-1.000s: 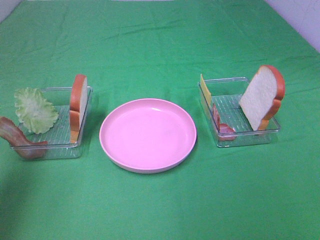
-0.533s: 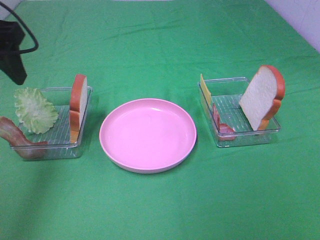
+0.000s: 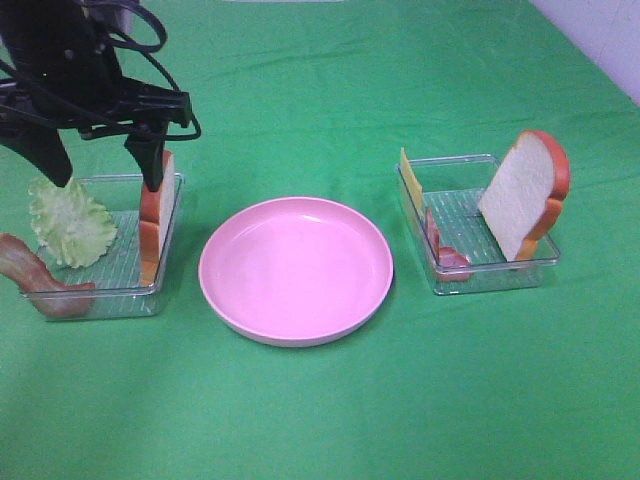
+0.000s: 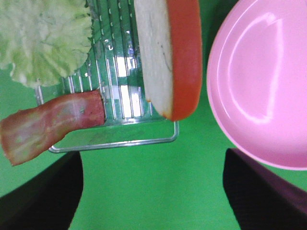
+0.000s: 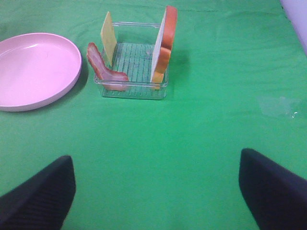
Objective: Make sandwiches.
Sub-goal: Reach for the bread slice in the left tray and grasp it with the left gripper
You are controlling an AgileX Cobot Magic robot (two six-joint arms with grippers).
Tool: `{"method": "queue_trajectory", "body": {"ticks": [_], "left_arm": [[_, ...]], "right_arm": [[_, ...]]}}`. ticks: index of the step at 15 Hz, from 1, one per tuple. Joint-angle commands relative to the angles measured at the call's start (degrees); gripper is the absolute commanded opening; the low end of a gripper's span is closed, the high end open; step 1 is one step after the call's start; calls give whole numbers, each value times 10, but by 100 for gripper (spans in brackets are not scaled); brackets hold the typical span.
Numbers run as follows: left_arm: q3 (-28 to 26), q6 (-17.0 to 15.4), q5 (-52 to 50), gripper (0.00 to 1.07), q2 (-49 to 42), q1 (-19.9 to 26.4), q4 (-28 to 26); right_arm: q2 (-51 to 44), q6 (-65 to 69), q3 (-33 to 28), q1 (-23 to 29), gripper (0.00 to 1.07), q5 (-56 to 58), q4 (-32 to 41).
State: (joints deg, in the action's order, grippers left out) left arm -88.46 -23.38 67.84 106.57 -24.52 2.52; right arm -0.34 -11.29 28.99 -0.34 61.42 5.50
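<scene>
- Over the left tray [image 3: 172, 184], the left gripper [image 3: 105, 183] hangs with its jaws spread wide; one finger [image 3: 150, 165] stands at the top edge of the left bread slice [image 3: 155, 215], the other above the lettuce leaf [image 3: 70, 220]. Whether a finger touches the bread cannot be told.
- Inside that clear tray the left bread slice stands upright on its edge along the wall nearest the pink plate [image 3: 295, 270]. The lettuce leaf leans at the opposite side, and the left bacon strip [image 3: 40, 280] hangs out over the rim onto the green cloth [image 3: 320, 420].
- From the left wrist view, both dark fingers frame the tray's corner, with the bread's orange-brown crust [image 4: 184, 57] between them and nothing gripped.
- At the middle of the cloth, the pink plate sits bare, between the two trays.
- The right tray [image 3: 480, 285] holds a cheese slice [image 3: 410, 180] upright at its plate side, the right bacon strip [image 3: 440, 245] curled beside it, and the right bread slice [image 3: 520, 195] leaning on the far wall.
- The right gripper [image 5: 156, 196] hovers well apart from that tray, its jaws wide and empty.
</scene>
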Motion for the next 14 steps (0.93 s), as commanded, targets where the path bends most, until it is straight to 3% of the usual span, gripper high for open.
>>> {"method": "queue_trajectory", "body": {"ticks": [1, 3, 5, 7, 8, 9, 10, 12, 13, 14], "left_arm": [[-37, -21, -3, 76, 57, -15, 11], [-49, -24, -3, 76, 89, -15, 27], [-48, -46, -19, 76, 96, -15, 50], [-48, -48, -33, 70, 97, -15, 50], [-48, -48, -33, 62, 97, -15, 50], [-48, -48, -33, 47, 99, -15, 50], [-48, -48, -33, 44, 99, -15, 50], [-48, -48, -41, 18, 100, -15, 50], [-48, -48, -41, 18, 100, -15, 50], [-48, -48, -42, 8, 100, -15, 50]], "right_arm": [[-8, -7, -1, -3, 87, -3, 3], [-8, -7, -1, -3, 87, -3, 3], [-8, -7, -1, -3, 87, -3, 3], [-8, -7, -1, -3, 87, -3, 3], [-8, -7, -1, -3, 87, -3, 3], [-8, -7, -1, -3, 87, -3, 3], [-8, -7, -1, -3, 87, -3, 3], [-8, -7, -1, -3, 87, -3, 3], [-8, -7, -1, -3, 87, -3, 3], [-8, -7, -1, -3, 87, -3, 3]]}}
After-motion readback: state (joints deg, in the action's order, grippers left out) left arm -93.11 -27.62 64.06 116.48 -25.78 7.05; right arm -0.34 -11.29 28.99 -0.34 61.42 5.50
